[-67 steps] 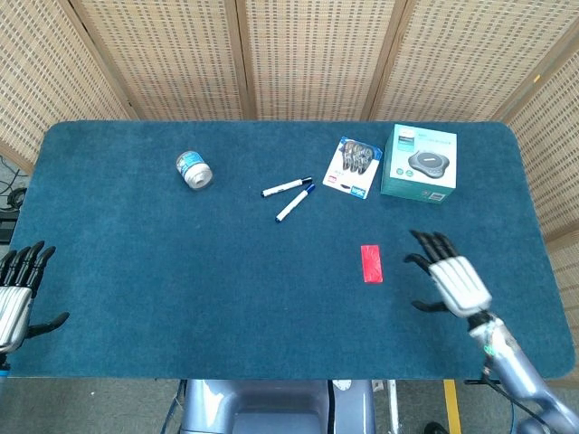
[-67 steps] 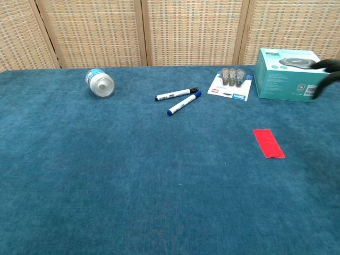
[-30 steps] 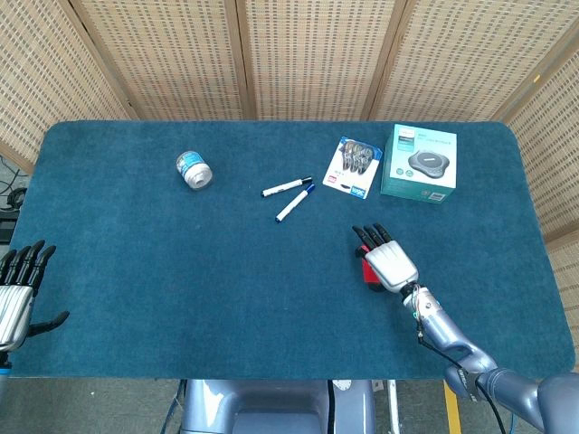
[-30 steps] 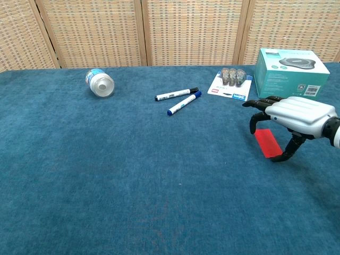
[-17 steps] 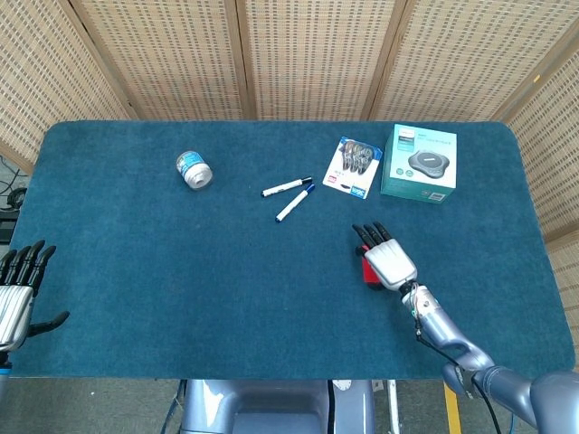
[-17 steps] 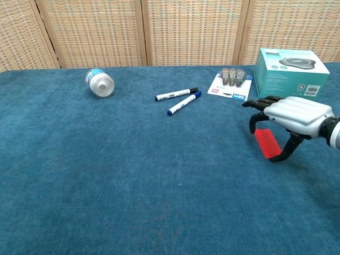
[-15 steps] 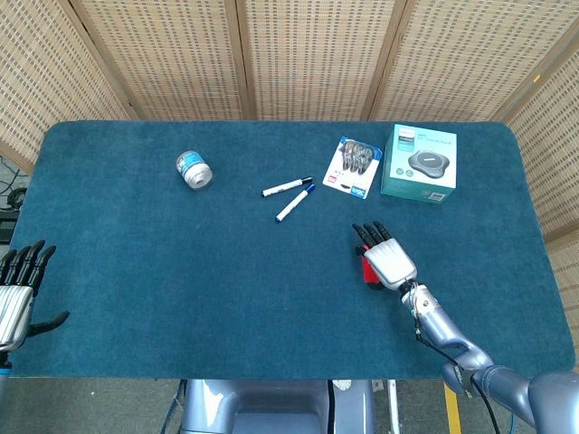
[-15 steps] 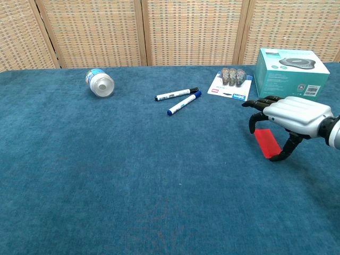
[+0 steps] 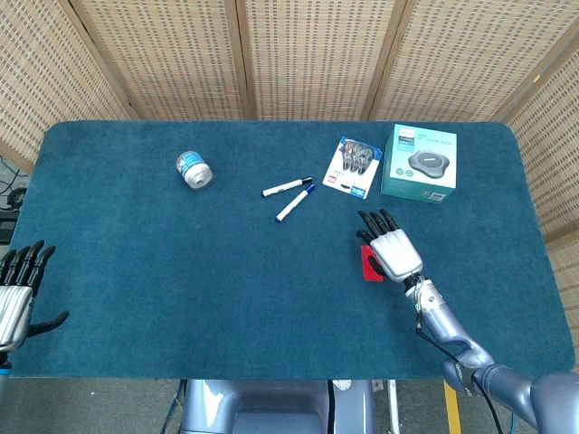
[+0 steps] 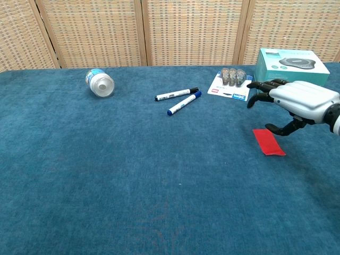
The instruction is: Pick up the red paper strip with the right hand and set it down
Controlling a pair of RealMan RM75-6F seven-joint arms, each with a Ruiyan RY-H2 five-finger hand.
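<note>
While the right hand point(image 10: 300, 103) hovers above the table point(image 10: 106, 175) with its fingers point(image 10: 260, 85) spread apart and lightly curved, it holds nothing: the chest view shows open air between the fingertips and the cloth. Below and just behind those fingertips, nearer the palm side, lies the red paper strip point(image 10: 268, 142), flat on the blue cloth and apart from the hand; the thumb point(image 10: 279, 128) curls down toward its far end but does not appear to touch it. From the head view the hand point(image 9: 393, 254) covers part of the strip point(image 9: 368, 265), so only the strip's left edge shows beside the fingers. Judged from this, the step in hand is the pick-up itself, and it is not yet done: the strip is on the table and no grasp is made. The next move would call for lowering the hand so that thumb and a fingertip come to opposite edges of the strip, then closing on it; thin paper lying flat on pile cloth gives little edge to catch, so a slide or a pinch at one end may be needed. Beyond the fingertips sit a blister pack point(image 10: 229, 84) and a teal box point(image 10: 289, 71), well clear of the strip. The left hand point(image 9: 18, 291) hovers at the table's near corner, fingers apart, empty.
</note>
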